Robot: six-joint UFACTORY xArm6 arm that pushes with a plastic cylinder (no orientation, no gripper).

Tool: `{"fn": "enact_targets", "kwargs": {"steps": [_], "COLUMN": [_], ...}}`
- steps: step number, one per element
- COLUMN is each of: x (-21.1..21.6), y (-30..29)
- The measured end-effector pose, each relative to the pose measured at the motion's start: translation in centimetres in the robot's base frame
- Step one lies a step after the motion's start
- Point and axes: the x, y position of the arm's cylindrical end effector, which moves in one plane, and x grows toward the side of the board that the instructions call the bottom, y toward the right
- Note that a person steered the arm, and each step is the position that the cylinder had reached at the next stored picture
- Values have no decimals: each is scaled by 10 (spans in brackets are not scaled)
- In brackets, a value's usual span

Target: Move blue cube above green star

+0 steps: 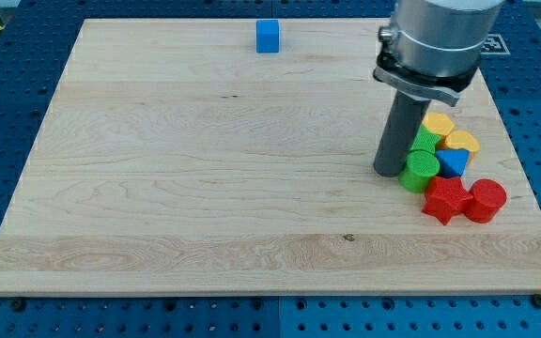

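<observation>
The blue cube stands alone near the view's top edge of the wooden board, left of the arm. The green star sits in a cluster at the view's right, partly hidden behind my rod and a green cylinder. My tip rests on the board just left of the green cylinder, touching or nearly touching it, and far to the lower right of the blue cube.
The cluster also holds a yellow block, another yellow block, a blue triangular block, a red star and a red cylinder. The board's right edge lies close behind them.
</observation>
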Motion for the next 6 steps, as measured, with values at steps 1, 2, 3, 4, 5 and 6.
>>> {"fn": "enact_targets", "kwargs": {"steps": [1, 2, 3, 4, 5, 6], "x": [-11, -35, -58, -80, -120, -162], "y": [-33, -73, -108, -143, -180, -199]}}
